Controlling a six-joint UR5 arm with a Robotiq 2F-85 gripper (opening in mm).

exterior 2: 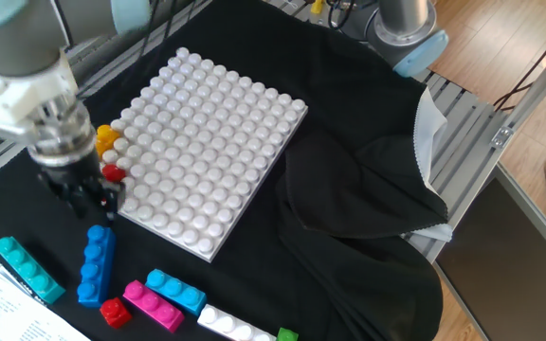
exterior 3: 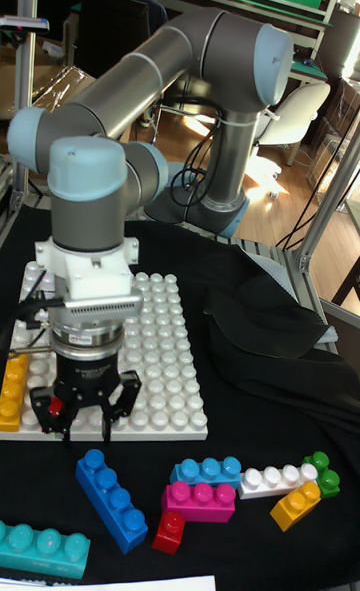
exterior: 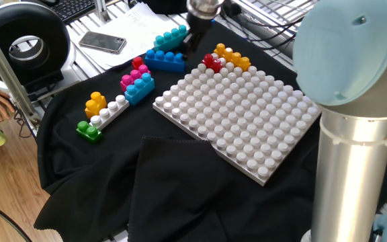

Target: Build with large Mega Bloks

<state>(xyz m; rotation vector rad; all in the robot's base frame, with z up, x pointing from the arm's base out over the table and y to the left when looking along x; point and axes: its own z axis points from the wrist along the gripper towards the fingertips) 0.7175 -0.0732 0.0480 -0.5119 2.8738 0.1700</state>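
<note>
Right now the gripper (exterior 3: 88, 413) is hanging over the near edge of the white baseplate (exterior 2: 207, 133), its two dark fingers (exterior 3: 128, 398) spread apart with nothing between them. In the tall fixed view it is sitting directly above the long blue brick (exterior 3: 111, 498), which is lying on the black cloth (exterior 2: 349, 237) at about 6 o'clock from the fingers, clear of them. In the other fixed view the same blue brick (exterior 2: 95, 264) is lying just beside the gripper (exterior 2: 85, 196), again at roughly 6 o'clock, not touching it.

On the baseplate's corner a small red brick (exterior: 211, 62) is sitting on the studs, with an orange-yellow brick (exterior: 232, 58) one row of studs away from it at about 2 o'clock in one fixed view. The gripper (exterior: 192, 39) in that view is showing at about 10 o'clock from the red brick, blurred, over the blue brick (exterior: 165, 60).

A teal brick (exterior: 169, 37) is lying just beyond the blue one, at its 12 o'clock. Toward 8 o'clock from them a loose cluster is resting on the cloth: a second red brick (exterior: 138, 64), a pink brick (exterior: 134, 78) touching a light blue brick (exterior: 140, 89), then a white brick (exterior: 111, 111) with a second orange-yellow brick (exterior: 95, 103) beside it and a green brick (exterior: 89, 130) at its far end. A phone (exterior: 103, 42) is lying on papers at about 9 o'clock from the teal brick.
</note>
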